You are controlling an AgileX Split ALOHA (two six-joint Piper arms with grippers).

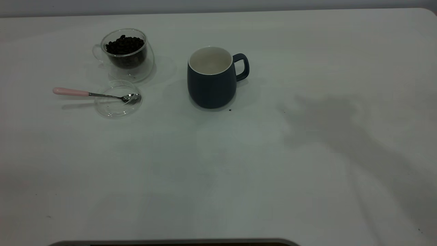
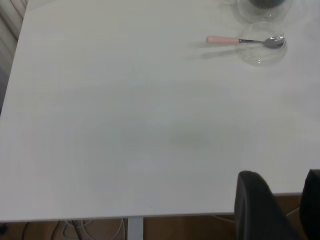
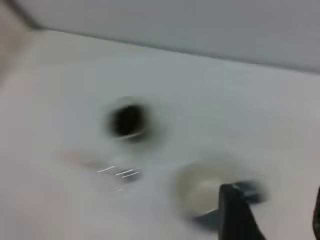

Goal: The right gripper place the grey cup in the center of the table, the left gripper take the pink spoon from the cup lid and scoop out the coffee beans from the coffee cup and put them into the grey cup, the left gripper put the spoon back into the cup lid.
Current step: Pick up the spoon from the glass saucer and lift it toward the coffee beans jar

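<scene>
The grey cup (image 1: 211,82) stands upright near the middle of the table (image 1: 239,171), handle to the right, white inside showing no beans. To its left the coffee cup (image 1: 126,51) holds coffee beans (image 1: 124,44). In front of it, the pink spoon (image 1: 70,91) rests with its bowl in the cup lid (image 1: 117,102). Neither arm shows in the exterior view. My left gripper (image 2: 280,175) hangs open over the table's near edge, far from the spoon (image 2: 225,39) and lid (image 2: 260,50). My right gripper (image 3: 272,190) is open and empty, off the grey cup (image 3: 200,195).
A dark speck (image 1: 229,110) lies beside the grey cup. An arm's shadow (image 1: 334,126) falls across the right of the table. The left wrist view shows the table's front edge (image 2: 150,218) with cables below. A dark strip (image 1: 170,242) borders the near side.
</scene>
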